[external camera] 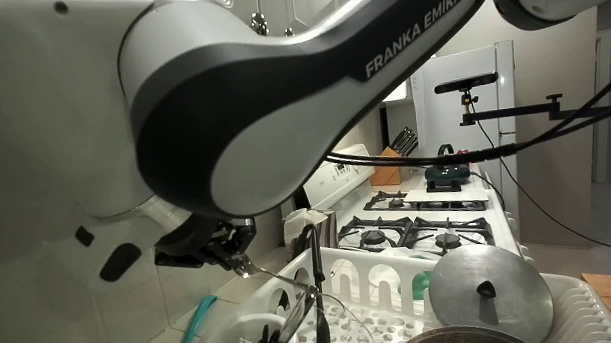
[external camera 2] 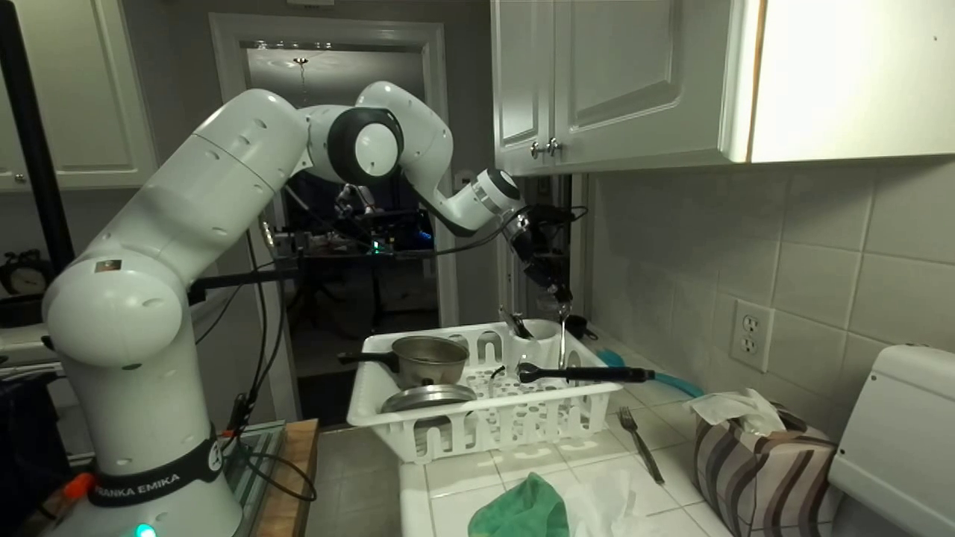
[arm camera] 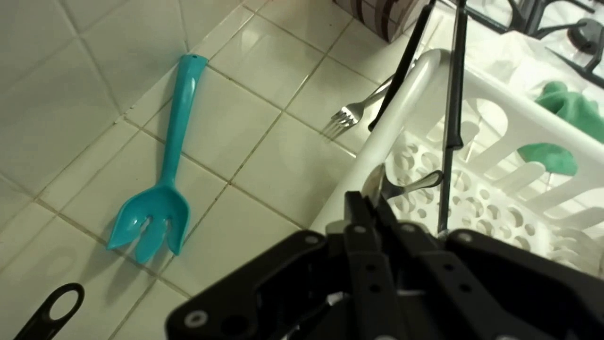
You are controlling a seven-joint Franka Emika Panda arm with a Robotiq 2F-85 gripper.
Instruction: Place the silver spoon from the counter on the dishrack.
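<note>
Placing seems the step in hand: above the dishrack [arm camera: 394, 120], near its edge, the jaws pinch the silver spoon [arm camera: 391, 190] by its bowl, handle slanting downward. Lowering it fully inside, then letting go, should follow.

In an exterior view, a lid [external camera 2: 425, 400] sits before a pot [external camera 2: 431, 365] in the dishrack [external camera 2: 371, 384] on the counter [external camera 2: 462, 479], a cloth [external camera 2: 526, 509] in front, a fork [external camera 2: 647, 456] off its near right corner; the spoon [external camera 2: 563, 335] hangs from the gripper [external camera 2: 559, 294] above.
</note>
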